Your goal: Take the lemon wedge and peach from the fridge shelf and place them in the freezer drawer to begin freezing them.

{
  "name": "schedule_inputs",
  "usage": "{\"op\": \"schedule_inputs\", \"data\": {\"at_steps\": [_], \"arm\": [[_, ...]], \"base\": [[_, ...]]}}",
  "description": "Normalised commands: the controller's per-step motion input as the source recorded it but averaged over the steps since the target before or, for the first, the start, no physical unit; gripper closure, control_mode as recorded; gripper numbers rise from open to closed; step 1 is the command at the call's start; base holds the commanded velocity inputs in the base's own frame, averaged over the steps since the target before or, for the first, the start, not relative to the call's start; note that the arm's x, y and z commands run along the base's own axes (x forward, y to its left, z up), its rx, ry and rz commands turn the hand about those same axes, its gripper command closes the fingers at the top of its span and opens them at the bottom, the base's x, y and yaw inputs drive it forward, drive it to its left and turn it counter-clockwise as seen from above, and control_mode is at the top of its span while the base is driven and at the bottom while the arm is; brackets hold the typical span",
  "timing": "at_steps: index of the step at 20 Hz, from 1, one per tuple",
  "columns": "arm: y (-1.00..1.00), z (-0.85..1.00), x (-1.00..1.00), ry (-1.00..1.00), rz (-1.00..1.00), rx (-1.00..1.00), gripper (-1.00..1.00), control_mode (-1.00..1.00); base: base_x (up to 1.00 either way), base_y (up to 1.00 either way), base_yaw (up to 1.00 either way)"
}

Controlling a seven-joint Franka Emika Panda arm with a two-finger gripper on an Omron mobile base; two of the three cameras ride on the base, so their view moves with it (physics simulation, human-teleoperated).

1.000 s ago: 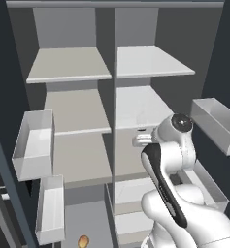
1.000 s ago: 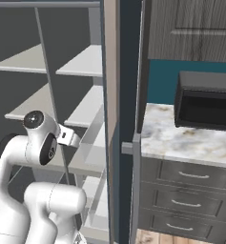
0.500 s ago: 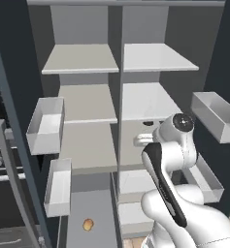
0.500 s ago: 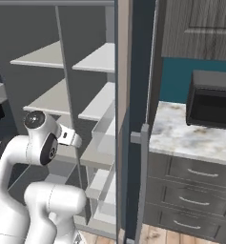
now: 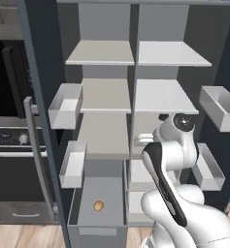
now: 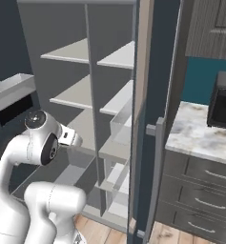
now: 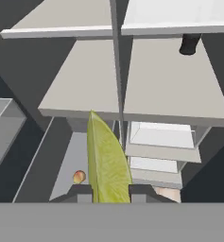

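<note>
The pincer (image 7: pixel 108 191) pinches the wedge (image 7: pixel 107 160), held in front of the shelves. The peach (image 5: pixel 99 206) lies in the open drawer (image 5: pixel 94 231) below.

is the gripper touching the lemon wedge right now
Touching. In the hand view the lemon wedge stands clamped between the gripper fingertips, no gap either side.

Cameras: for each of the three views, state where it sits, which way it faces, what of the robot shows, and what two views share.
Left base view: behind the arm's left, facing the open fridge; arm at lower right.
Right base view: behind its right, facing the shelves obliquely, counter beside; arm lower left.
Hand view: on the hand, looking down along the tool, shut on the lemon wedge.
Shared: left base and hand views show the peach in the freezer drawer.
</note>
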Motion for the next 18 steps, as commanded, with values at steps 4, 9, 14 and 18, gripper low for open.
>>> {"op": "schedule_inputs", "data": {"at_steps": [4, 9, 14, 18], "arm": [[0.03, 0.0, -0.05, 0.04, 0.12, 0.0, 1.0, -1.0], [0.44, -0.22, 0.21, 0.36, 0.2, -0.01, 1.0, -1.0], [0.42, -0.76, 0.47, 0.45, 0.14, -0.01, 1.0, -1.0], [0.33, -0.87, 0.53, 0.24, 0.05, -0.05, 1.0, -1.0]], "base": [[-0.16, 0.0, 0.13], [0.0, 0.0, 0.0], [0.0, 0.0, 0.0], [0.0, 0.0, 0.0]]}}
